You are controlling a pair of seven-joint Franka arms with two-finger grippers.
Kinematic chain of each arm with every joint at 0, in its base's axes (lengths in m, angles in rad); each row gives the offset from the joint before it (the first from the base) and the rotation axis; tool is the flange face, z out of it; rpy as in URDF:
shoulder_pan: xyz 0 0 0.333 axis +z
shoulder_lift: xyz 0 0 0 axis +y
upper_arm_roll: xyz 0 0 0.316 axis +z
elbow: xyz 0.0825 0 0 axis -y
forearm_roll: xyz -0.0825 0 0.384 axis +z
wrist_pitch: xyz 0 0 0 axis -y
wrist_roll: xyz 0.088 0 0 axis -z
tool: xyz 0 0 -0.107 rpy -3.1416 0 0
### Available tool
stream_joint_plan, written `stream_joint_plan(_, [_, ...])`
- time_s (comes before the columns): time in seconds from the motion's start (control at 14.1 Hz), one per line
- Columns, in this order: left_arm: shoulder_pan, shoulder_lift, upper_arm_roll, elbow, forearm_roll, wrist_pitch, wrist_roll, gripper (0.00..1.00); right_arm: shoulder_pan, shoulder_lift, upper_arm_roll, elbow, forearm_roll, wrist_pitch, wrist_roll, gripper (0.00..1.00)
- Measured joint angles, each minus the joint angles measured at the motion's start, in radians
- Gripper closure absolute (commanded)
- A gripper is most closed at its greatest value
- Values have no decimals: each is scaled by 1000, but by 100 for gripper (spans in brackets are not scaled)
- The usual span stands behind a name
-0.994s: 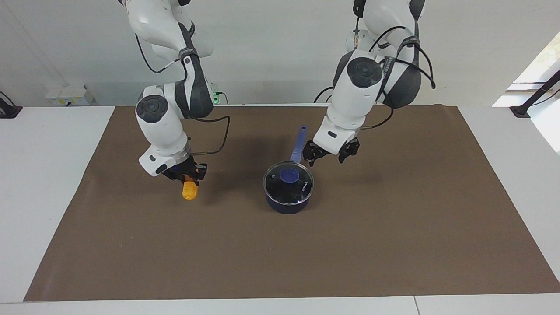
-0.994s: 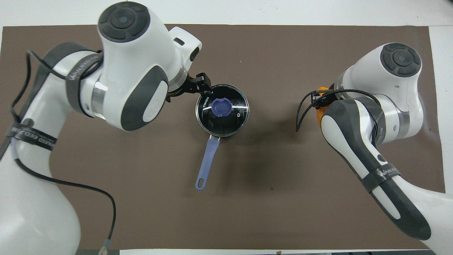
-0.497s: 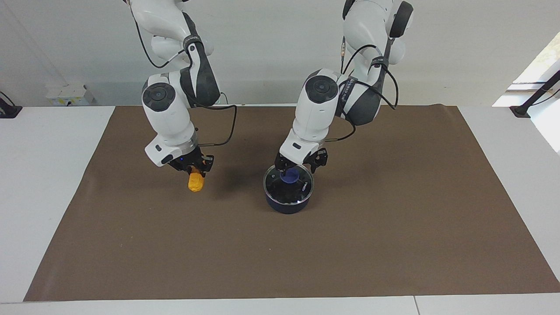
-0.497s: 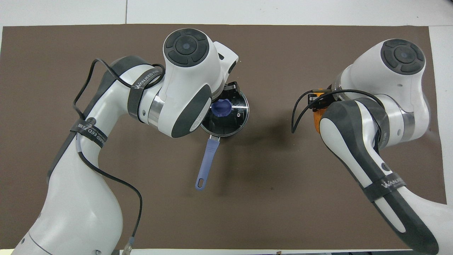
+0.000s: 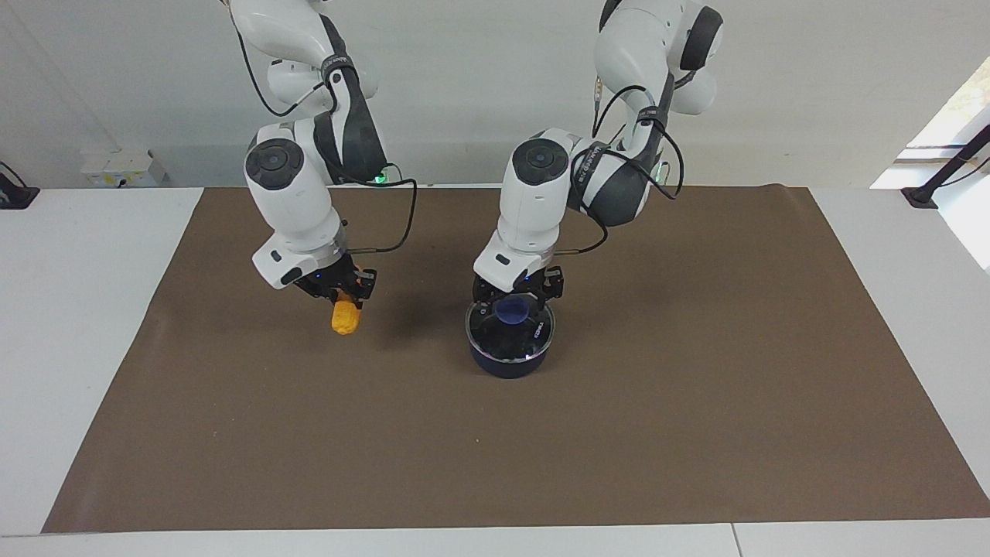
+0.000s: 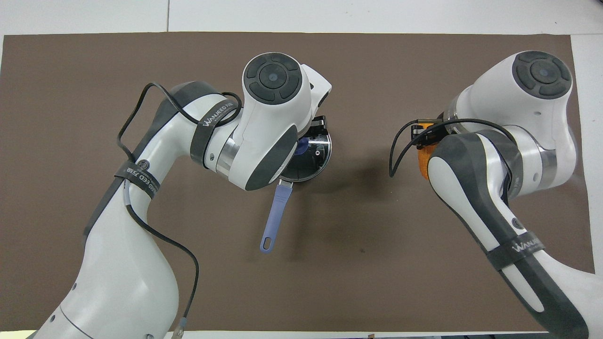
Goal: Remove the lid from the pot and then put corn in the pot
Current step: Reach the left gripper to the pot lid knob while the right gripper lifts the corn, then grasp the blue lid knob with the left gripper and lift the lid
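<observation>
Two hands at work around the pot [image 5: 508, 360], which stands mid-worktop with its lid [image 5: 510, 331] on.

Toward the right arm's end from the pot, the right hand [image 5: 340, 296] is clamped on the corn [image 5: 345, 317], which is held level in the air over the brown mat [image 5: 696, 433], well apart from the pot. At the pot, the left hand [image 5: 517, 295] is low over the lid, fingers apart and set either side of the blue knob [image 5: 512, 310]; whether they touch it cannot be told. The pot's handle [image 6: 274, 217] points toward the robots.
</observation>
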Motion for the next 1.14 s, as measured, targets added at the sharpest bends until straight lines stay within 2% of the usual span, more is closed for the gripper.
stream_joint_plan(0.78, [-1, 32, 0, -11, 17, 13, 28, 1, -6, 0, 0, 0, 4, -5, 0, 100])
stream_joint_plan(1.14, [-3, 32, -1, -11, 17, 14, 30, 6, -6, 0, 0, 0, 4, -8, 0, 100])
